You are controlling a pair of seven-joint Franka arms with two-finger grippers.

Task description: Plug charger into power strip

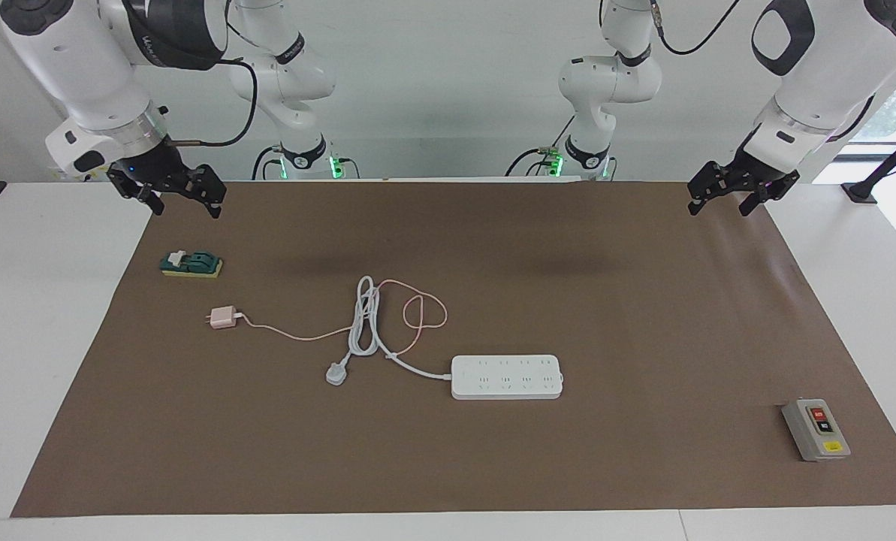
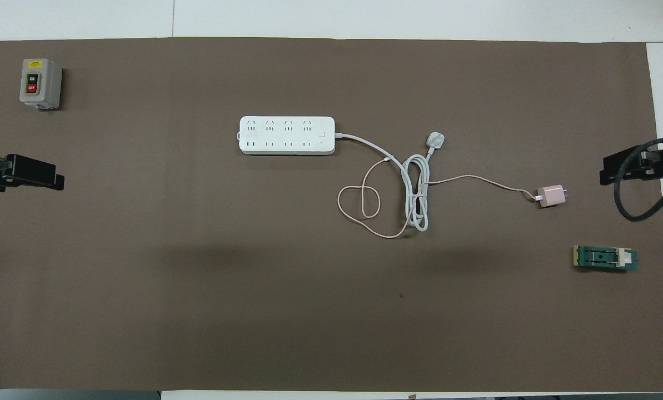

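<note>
The white power strip (image 1: 506,376) (image 2: 287,135) lies flat mid-table with its sockets facing up. Its thick white cord is coiled beside it and ends in a white three-pin plug (image 1: 336,373) (image 2: 435,139). The pale-pink charger (image 1: 223,318) (image 2: 552,195) lies toward the right arm's end, nearer to the robots than the strip. Its thin pink cable loops across the white cord. My right gripper (image 1: 185,210) (image 2: 606,175) hangs open and empty above the mat's edge at the right arm's end. My left gripper (image 1: 719,210) (image 2: 53,180) hangs open and empty above the mat's edge at the left arm's end.
A brown mat (image 1: 643,300) (image 2: 198,311) covers the white table. A grey box with red and black buttons (image 1: 816,429) (image 2: 40,83) stands at the left arm's end, farther from the robots than the strip. A small green and yellow block (image 1: 191,264) (image 2: 605,258) lies near the right gripper.
</note>
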